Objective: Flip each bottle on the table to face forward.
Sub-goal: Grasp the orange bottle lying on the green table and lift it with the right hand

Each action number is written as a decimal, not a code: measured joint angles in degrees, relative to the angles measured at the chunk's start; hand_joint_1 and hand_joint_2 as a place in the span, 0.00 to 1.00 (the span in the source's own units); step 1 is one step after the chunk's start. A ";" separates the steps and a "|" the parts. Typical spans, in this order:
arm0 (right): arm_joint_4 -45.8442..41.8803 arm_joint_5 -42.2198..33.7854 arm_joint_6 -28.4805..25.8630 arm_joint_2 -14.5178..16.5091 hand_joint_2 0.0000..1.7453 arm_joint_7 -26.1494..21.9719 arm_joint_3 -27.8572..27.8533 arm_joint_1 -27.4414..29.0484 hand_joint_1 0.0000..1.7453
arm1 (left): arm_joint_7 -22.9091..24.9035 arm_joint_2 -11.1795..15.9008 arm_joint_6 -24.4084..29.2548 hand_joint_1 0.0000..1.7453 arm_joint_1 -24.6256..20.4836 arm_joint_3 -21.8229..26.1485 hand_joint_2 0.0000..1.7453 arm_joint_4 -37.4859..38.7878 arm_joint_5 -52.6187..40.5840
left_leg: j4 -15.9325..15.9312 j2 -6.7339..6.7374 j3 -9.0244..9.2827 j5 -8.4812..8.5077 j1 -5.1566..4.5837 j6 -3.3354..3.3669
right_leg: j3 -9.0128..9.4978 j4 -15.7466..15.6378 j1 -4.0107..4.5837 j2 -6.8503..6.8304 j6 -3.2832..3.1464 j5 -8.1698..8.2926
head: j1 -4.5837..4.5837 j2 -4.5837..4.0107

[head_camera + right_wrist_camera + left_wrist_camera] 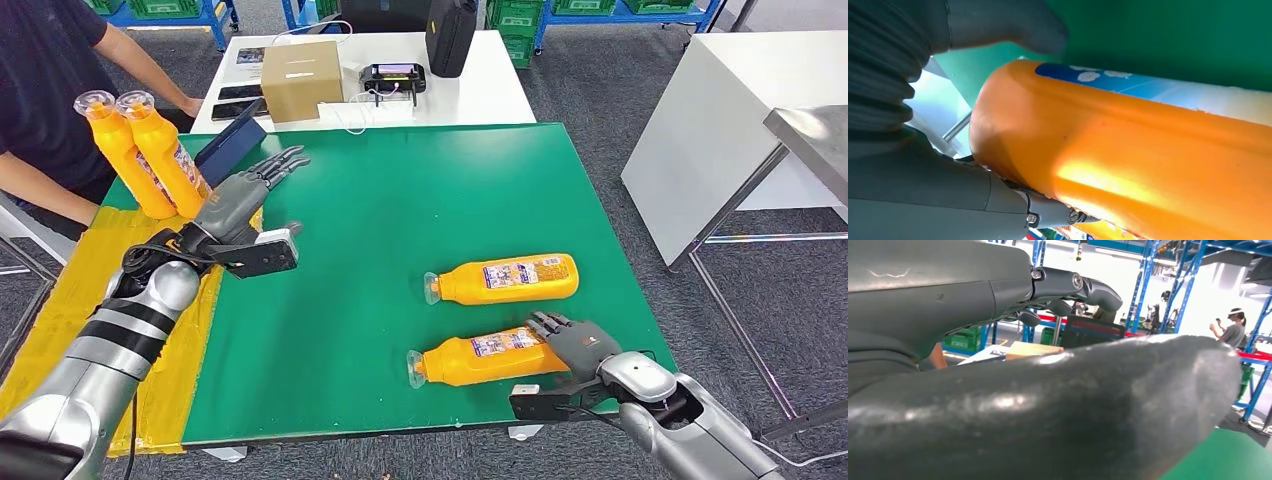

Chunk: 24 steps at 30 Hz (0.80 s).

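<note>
Two orange bottles lie on their sides on the green table (400, 200), caps pointing left. The farther bottle (505, 279) lies free. My right hand (575, 342) wraps the base of the nearer bottle (480, 358); in the right wrist view the thumb (1013, 25) and fingers (1048, 215) sit on opposite sides of its orange body (1128, 160). Two more orange bottles (112, 155) (165, 150) stand side by side at the table's left edge, leaning a little. My left hand (245, 195) hovers just right of them, fingers stretched out (1073, 285), holding nothing.
A yellow cloth (80, 300) covers the table's left strip. A person in a dark shirt (40, 80) stands at the far left. Behind is a white table (480, 90) with a cardboard box (300, 78) and a black bag (450, 35). White and steel tables (720, 120) stand to the right.
</note>
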 joint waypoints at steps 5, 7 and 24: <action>0.00 -0.28 0.22 -0.36 1.00 -0.24 0.31 -0.44 1.00 | -0.03 -0.22 -0.12 0.00 -0.43 -0.29 0.00 0.07 0.05 | 0.01 -0.08 -0.09 0.09 0.00 0.05 | -0.01 0.00 0.02 -0.02 0.09 0.06 | -0.01 0.00; 0.07 -0.64 0.28 -0.45 1.00 -0.34 0.54 -0.64 1.00 | -0.10 -0.26 -0.12 0.00 -0.55 -0.42 0.00 0.24 0.16 | 0.01 -0.08 -0.09 0.08 0.01 0.05 | 0.00 -0.01 0.03 -0.02 0.09 0.06 | -0.02 0.00; 2.97 -24.03 -7.54 7.27 1.00 0.78 -7.34 2.67 1.00 | 1.25 0.16 -6.81 0.00 3.47 3.03 0.00 -3.02 15.72 | -0.03 0.03 -0.51 0.22 0.07 -0.10 | 0.45 -0.13 0.13 0.00 0.00 0.37 | 0.00 0.00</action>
